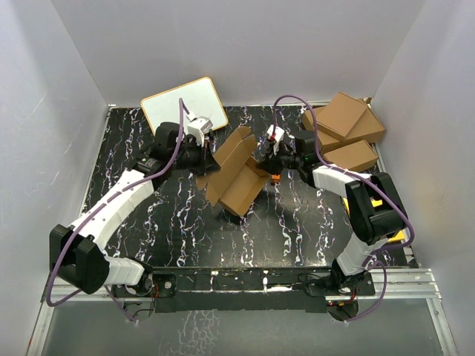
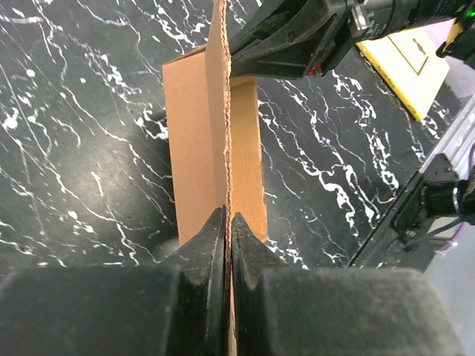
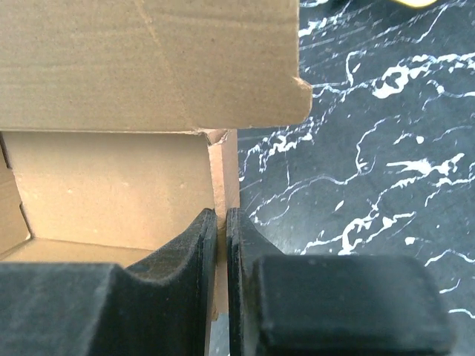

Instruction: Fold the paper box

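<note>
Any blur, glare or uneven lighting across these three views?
Top external: even, soft light, all sharp. Left wrist: left pincer soft up close, paper box edge crisp. Right wrist: right pincer likewise soft, cardboard grain crisp, no glare.

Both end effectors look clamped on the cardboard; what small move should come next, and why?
Probably the right end effector swings its pinched flap inward while the left end effector steadies its panel: the paper box is only half formed.

White walls (image 1: 260, 44) box me in: left, right, far side. Plain, matte. My tabletop (image 1: 185, 222): black, white marble veining. Aluminium rail (image 1: 415, 278) along near edge, grey strip (image 1: 223, 326) beyond it. Light even, diffuse; shadows soft.
</note>
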Controlling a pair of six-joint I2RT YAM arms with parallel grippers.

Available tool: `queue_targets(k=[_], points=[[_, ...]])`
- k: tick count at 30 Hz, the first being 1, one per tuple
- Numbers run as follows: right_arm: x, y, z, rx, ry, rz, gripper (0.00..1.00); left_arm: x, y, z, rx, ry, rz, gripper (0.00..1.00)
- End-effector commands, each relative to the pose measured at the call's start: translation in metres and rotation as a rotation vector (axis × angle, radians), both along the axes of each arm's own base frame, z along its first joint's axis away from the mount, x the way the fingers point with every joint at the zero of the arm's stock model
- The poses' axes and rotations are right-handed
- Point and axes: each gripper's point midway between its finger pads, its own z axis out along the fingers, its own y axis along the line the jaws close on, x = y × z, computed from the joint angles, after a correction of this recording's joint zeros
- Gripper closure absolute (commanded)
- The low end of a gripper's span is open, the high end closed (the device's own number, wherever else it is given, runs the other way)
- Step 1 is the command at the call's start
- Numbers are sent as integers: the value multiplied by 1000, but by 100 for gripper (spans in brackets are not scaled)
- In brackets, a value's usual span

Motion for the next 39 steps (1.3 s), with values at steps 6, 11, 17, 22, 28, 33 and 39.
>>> queue_targets(k=[6, 11, 17, 22, 28, 33, 39], points=[[-37, -26, -22, -235, 209, 4, 90, -27, -6, -19, -188, 192, 99, 100], [-47, -33, -39, -312, 258, -10, 88, -35, -10, -40, -238, 286, 132, 100], [-53, -30, -56, -410, 246, -7, 84, -37, -11, -52, -265, 318, 150, 100], [-59, -36, -66, -460, 249, -11, 80, -39, -9, -59, -259, 321, 159, 100], [-64, -42, -72, -484, 240, -14, 79, -40, -9, -61, -260, 309, 149, 100], [-62, -43, -76, -506, 222, -31, 80, -41, -9, -61, -258, 305, 141, 100], [-49, -53, -78, -569, 174, -137, 92, -45, -7, -64, -247, 311, 136, 100]])
